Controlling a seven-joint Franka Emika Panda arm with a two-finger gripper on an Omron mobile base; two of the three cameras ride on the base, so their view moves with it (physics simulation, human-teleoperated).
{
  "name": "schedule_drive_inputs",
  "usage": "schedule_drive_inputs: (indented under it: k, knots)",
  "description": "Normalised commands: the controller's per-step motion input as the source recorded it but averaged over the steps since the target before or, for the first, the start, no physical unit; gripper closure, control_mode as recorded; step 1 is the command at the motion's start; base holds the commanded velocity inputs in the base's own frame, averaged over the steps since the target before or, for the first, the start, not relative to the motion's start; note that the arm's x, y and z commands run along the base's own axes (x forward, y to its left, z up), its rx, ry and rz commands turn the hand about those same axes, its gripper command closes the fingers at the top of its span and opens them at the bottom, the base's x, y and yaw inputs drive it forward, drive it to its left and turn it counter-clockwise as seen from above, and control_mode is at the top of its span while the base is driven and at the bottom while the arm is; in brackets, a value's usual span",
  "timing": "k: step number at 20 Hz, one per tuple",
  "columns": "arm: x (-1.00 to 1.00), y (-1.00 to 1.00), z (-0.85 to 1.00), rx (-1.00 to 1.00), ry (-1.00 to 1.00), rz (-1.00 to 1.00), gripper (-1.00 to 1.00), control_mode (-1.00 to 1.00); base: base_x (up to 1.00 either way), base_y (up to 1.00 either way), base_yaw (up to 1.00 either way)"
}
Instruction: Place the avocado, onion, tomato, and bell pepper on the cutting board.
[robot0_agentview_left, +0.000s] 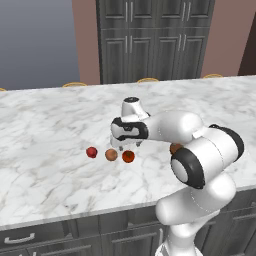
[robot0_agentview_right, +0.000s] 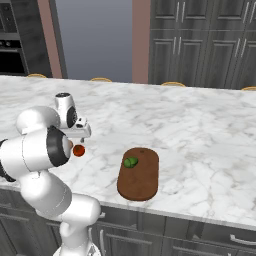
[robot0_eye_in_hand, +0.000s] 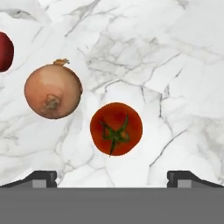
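Marble surface (robot0_agentview_left: 50, 130) before you carries the cutting board (robot0_agentview_right: 142, 185) with the avocado (robot0_agentview_right: 131, 162) on it — your gripper (robot0_eye_in_hand: 112, 177) hangs wide open, empty, over tomato (robot0_eye_in_hand: 116, 128) beside onion (robot0_eye_in_hand: 52, 90).

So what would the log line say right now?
pincer: open, above tomato | onion: beside it | avocado: on cutting board

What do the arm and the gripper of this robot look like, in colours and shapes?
The white arm is built of thick, rounded, glossy segments, joined by dark black rings at the joints. A small white cap with a dark disc sits on top of the wrist. The two-finger gripper has a white and black hand body and small dark grey finger tips. No cables or markings are visible.
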Motion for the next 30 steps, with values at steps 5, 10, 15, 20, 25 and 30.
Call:
schedule_drive_inputs:
  k: [5,10,15,20,25,30]
  knots:
    - [0.23,0.00,-0.24,0.00,0.03,0.01,-1.00,-1.00,0.00,0.00,0.00]
    - [0.19,0.00,-0.31,0.00,0.06,0.00,-1.00,-1.00,0.00,0.00,0.00]
    - [0.11,0.02,-0.34,0.00,0.08,0.00,-1.00,-1.00,0.00,0.00,0.00]
    - [0.05,0.00,-0.31,0.00,0.07,0.00,-1.00,-1.00,0.00,0.00,0.00]
    - [0.08,0.04,-0.33,0.00,0.07,0.00,1.00,-1.00,0.00,0.00,0.00]
    - [-0.08,-0.01,-0.01,0.00,0.02,0.00,1.00,-1.00,0.00,0.00,0.00]
